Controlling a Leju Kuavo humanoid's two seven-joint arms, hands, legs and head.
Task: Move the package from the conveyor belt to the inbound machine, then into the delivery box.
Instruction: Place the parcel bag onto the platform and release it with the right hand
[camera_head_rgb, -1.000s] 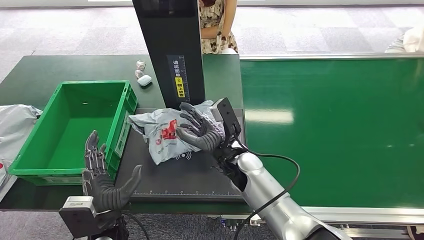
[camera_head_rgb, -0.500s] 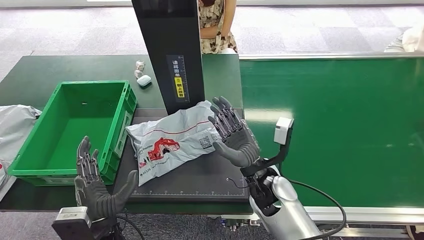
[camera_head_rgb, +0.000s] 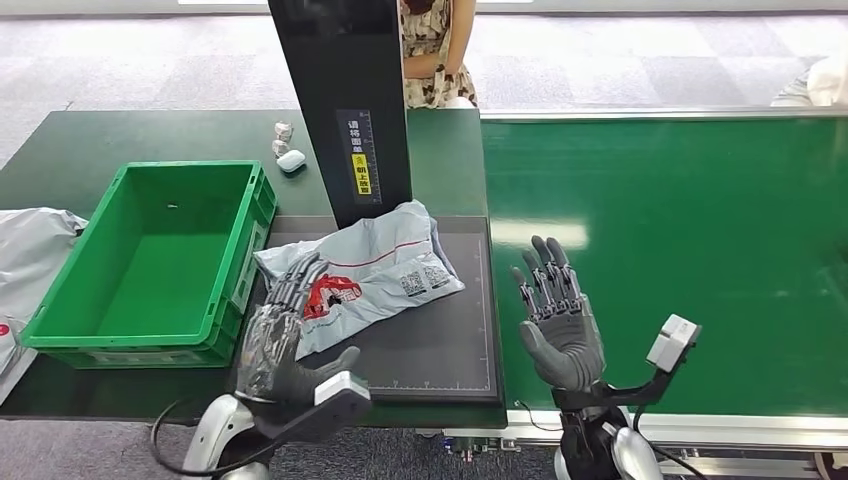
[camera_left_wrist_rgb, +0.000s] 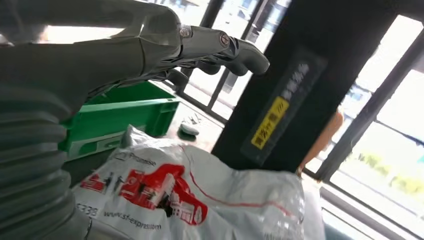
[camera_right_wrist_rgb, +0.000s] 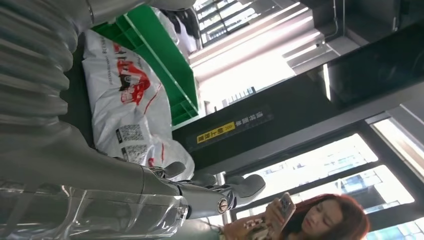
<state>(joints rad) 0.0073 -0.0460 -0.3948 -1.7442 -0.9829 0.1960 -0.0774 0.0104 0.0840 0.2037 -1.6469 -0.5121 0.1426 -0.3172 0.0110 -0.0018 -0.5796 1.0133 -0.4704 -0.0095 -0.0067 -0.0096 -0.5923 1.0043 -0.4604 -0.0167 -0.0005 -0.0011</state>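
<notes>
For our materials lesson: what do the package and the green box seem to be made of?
Package: thin, glossy grey plastic film, probably a poly mailer; it crumples and creases. Green box: rigid moulded plastic, judging by its ribbed walls, thick rim and slight sheen.

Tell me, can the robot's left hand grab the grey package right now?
Probably yes. The left hand hovers open at the package's near edge on the black platform, and nothing lies between them.

Parcel-sorting demo station in an office-like hall: wide green conveyor belt (camera_head_rgb: 680, 260) at right, black scanning column (camera_head_rgb: 340, 100) upper centre, green plastic crate (camera_head_rgb: 60, 300) at left, grey carpet tiles (camera_head_rgb: 620, 60) along top.
</notes>
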